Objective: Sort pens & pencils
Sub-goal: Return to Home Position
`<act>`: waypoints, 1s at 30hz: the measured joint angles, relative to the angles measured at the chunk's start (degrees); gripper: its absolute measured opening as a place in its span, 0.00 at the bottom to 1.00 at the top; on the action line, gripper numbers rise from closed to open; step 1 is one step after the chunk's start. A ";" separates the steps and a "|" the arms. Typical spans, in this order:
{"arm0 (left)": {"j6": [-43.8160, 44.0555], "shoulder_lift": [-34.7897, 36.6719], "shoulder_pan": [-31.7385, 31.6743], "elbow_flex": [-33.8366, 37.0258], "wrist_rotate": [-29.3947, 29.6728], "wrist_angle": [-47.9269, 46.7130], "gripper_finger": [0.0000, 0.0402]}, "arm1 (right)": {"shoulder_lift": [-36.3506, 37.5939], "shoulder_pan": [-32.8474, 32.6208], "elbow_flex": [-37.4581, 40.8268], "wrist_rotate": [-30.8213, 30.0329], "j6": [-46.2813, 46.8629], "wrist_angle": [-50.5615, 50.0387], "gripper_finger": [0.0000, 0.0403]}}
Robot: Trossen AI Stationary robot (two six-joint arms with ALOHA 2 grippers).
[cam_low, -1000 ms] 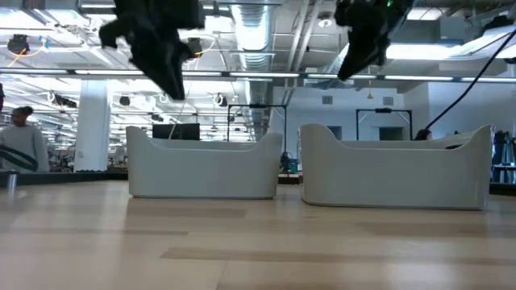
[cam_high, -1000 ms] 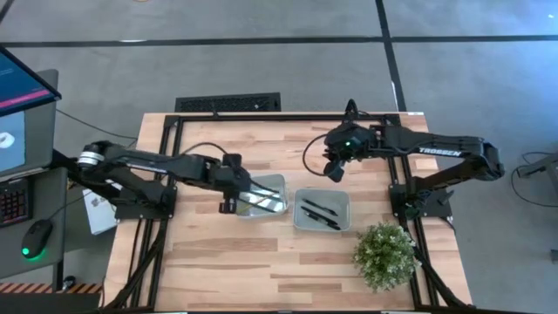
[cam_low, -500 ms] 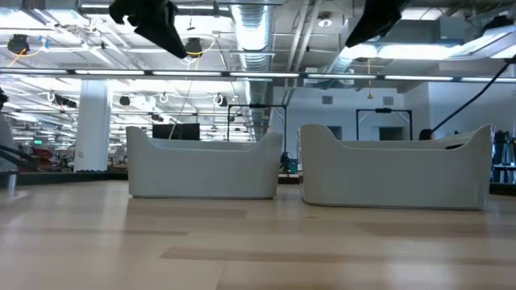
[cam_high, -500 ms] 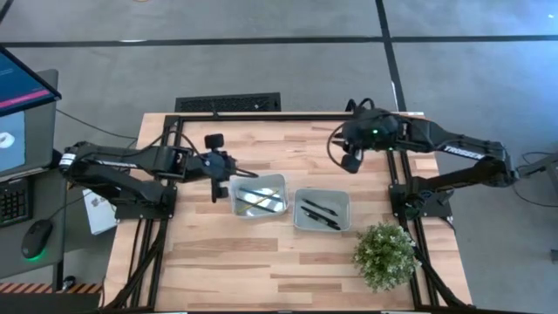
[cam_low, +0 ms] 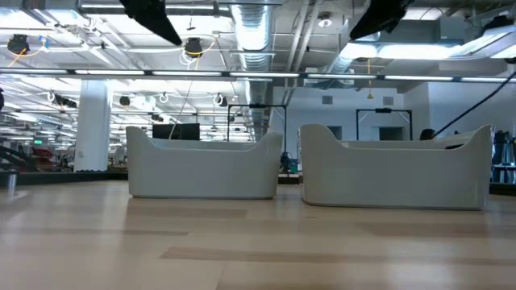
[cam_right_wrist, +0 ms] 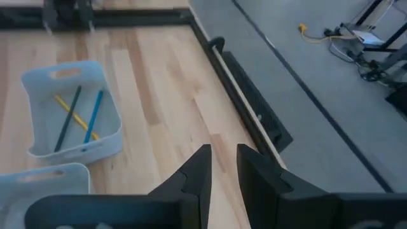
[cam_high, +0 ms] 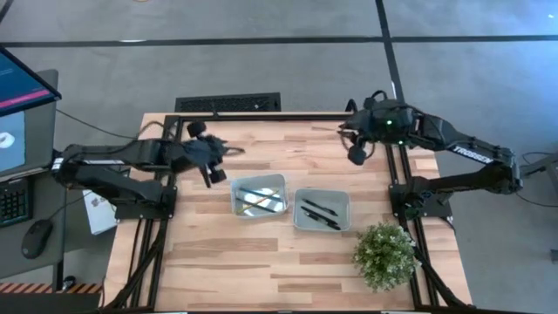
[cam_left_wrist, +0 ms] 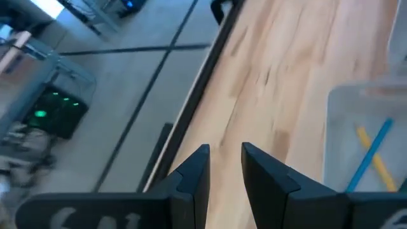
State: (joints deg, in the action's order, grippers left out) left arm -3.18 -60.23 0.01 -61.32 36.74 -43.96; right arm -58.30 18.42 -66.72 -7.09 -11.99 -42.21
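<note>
Three pencils (cam_high: 257, 197), one yellow, one blue and one dark green, lie crossed on the floor of the left pale bin (cam_high: 281, 185). The right wrist view shows the same pencils (cam_right_wrist: 76, 116) in their bin (cam_right_wrist: 38, 79). The blue pencil (cam_left_wrist: 369, 156) and the yellow one also show in the left wrist view. Black pens (cam_high: 318, 212) lie in the right bin (cam_high: 344, 199). My left gripper (cam_high: 209, 174) (cam_left_wrist: 224, 151) hangs partly open and empty above the table, left of the pencil bin. My right gripper (cam_high: 356, 157) (cam_right_wrist: 222, 151) hangs partly open and empty beyond the pen bin, toward the far right.
A potted plant (cam_high: 384, 253) stands at the table's near right corner. Black frame rails (cam_high: 288, 116) run along the table's edges. In the low view the two bins (cam_low: 205, 165) (cam_low: 395, 165) stand side by side, and both arms show only at the top. Bare wood lies around the bins.
My left gripper has drawn back from the pencil bin's left end, rising and moving toward the table's left and far edge. My right gripper has risen and moved toward the far right. The bins, pencils and pens have stayed put.
</note>
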 joint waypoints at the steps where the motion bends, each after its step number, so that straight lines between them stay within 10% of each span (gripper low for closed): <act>1: 0.11 1.21 -0.69 0.00 -1.47 0.59 0.20 | 1.19 1.08 0.78 1.25 -0.01 0.70 0.24; 30: -2.47 39.98 -2.65 30.45 -2.89 21.93 0.20 | 44.44 7.19 29.36 2.74 5.56 14.55 0.24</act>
State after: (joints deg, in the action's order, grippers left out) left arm -5.65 -20.25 -2.63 -30.87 33.85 -22.03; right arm -13.86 25.61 -37.35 -4.35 -6.43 -27.66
